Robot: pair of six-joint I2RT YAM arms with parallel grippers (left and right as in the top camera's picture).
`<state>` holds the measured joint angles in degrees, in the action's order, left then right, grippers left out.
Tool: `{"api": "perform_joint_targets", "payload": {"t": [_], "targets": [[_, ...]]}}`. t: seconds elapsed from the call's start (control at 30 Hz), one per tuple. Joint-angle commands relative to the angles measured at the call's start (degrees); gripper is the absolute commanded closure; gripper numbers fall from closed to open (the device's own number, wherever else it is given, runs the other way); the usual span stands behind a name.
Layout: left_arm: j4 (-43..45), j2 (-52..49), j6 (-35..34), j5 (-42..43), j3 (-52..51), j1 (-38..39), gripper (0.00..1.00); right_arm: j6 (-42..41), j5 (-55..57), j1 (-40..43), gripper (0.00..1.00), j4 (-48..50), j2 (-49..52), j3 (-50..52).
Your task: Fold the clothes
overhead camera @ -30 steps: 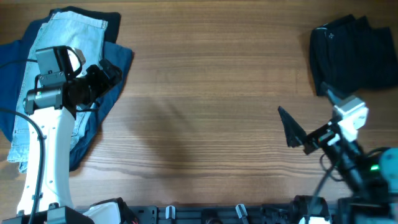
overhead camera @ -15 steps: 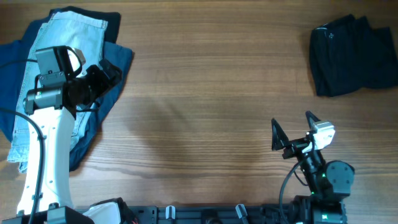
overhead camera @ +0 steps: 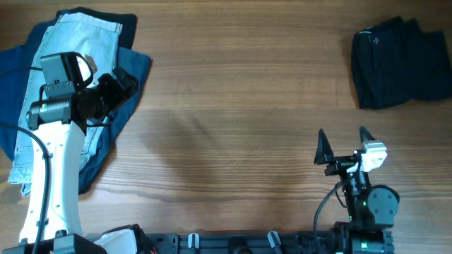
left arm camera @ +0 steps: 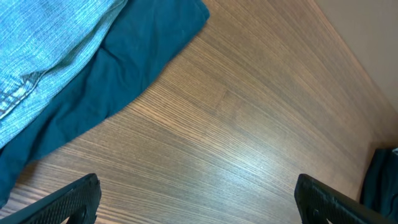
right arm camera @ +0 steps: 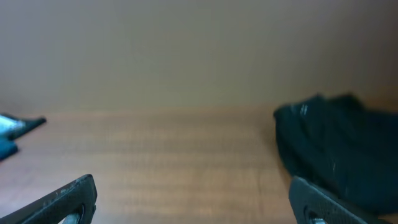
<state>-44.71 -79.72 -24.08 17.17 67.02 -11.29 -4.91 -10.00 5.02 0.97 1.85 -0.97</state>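
Fold looks done, black shorts bundled at far-right table corner, left claw & right claw both released, empty; next prob. park arms.

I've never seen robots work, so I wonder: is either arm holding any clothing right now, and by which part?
Nothing is held. Both arms' jaws stand open and empty, and the black shorts lie apart from them.
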Motion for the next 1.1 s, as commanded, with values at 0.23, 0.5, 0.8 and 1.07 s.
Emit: {"api": "perform_joint_targets", "payload": {"t": [0.23,0.5,0.8,1.07], "targets": [[0.1,-0.3,1.1,-0.3,-0.4,0.3,0.00,0.1,1.7,0.0,0.00,-0.3,-1.1,0.7],[0.1,-0.3,1.1,-0.3,-0.4,0.3,0.00,0.1,1.7,0.0,0.00,-0.3,-1.0,0.7],[0.1,-0.3,1.1,-0.3,-0.4,0.3,0.00,0.0,1.7,0.0,0.00,-0.3,-1.0,0.7],[9.1,5.2,1.1,-0.5,-2.0,4.8,0.00,0.1,1.7,0.0,0.00,-0.3,-1.0,0.7]]}}
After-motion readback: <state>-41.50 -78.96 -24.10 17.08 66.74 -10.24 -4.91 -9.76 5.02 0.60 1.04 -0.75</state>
